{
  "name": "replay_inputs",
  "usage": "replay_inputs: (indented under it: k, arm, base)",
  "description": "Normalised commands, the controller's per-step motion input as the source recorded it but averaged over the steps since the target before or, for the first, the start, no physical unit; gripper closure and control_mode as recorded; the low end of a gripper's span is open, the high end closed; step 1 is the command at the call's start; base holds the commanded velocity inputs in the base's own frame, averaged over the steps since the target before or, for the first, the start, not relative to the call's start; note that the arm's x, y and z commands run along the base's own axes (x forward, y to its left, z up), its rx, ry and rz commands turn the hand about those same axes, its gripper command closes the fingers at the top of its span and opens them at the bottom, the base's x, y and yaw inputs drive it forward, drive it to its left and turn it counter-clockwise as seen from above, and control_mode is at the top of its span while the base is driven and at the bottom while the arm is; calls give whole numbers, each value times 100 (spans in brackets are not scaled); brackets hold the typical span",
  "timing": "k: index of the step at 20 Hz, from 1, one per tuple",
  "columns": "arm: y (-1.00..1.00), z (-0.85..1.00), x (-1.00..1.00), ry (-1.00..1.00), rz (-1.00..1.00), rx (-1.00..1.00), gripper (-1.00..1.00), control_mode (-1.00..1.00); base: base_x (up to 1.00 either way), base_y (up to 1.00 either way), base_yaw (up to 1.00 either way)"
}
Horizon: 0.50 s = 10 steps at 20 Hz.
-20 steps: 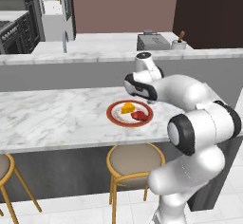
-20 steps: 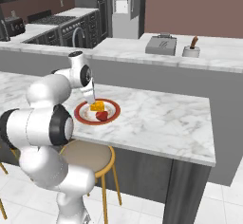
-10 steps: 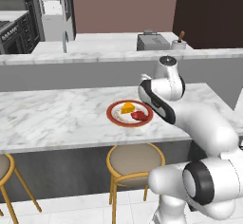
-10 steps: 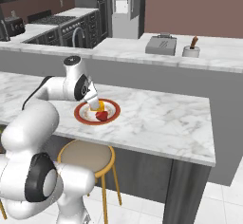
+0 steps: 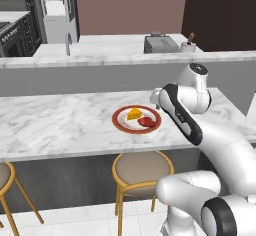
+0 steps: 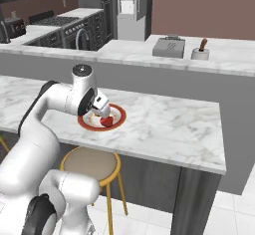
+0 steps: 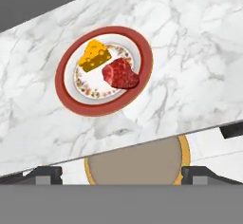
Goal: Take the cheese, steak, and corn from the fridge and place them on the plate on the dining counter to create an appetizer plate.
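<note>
The red-rimmed plate (image 5: 136, 119) (image 6: 117, 117) (image 7: 66, 95) lies on the marble dining counter (image 5: 60, 125) (image 6: 164, 124) (image 7: 190, 52). On it sit the orange cheese (image 5: 134, 113) (image 7: 95, 55) and, close beside it, the dark-red steak (image 5: 146, 122) (image 6: 106, 122) (image 7: 121, 74). My gripper (image 5: 156, 100) (image 6: 101, 110) (image 7: 121, 174) hovers above the plate's stool-side edge, open, with nothing between its fingers. The fridge (image 5: 55, 7) (image 6: 130, 5) stands far back with its white shelves showing. The corn is a small yellow thing on a fridge shelf.
A round wooden stool (image 5: 142, 167) (image 6: 89, 162) (image 7: 135, 163) stands under the counter's near edge below the plate. On the back counter are a grey box (image 5: 161, 43) (image 6: 168, 46) and a white pot (image 5: 188, 45) (image 6: 200, 53). The counter ends to the right (image 6: 219, 129).
The hand has lifted off the plate and drawn back toward the stool side, while the elbow swung outward. Cheese and steak stay on the plate. The gripper remains open.
</note>
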Motion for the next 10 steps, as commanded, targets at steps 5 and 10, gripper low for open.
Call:
replay_inputs:
  k: [5, 10]
  arm:
    - [10, 21, -60, 1, 31, -22, -100, -100]
    - [0, 21, -69, -5, 11, -17, -100, -100]
  base:
    - [0, 0, 0]
    - [0, 0, 0]
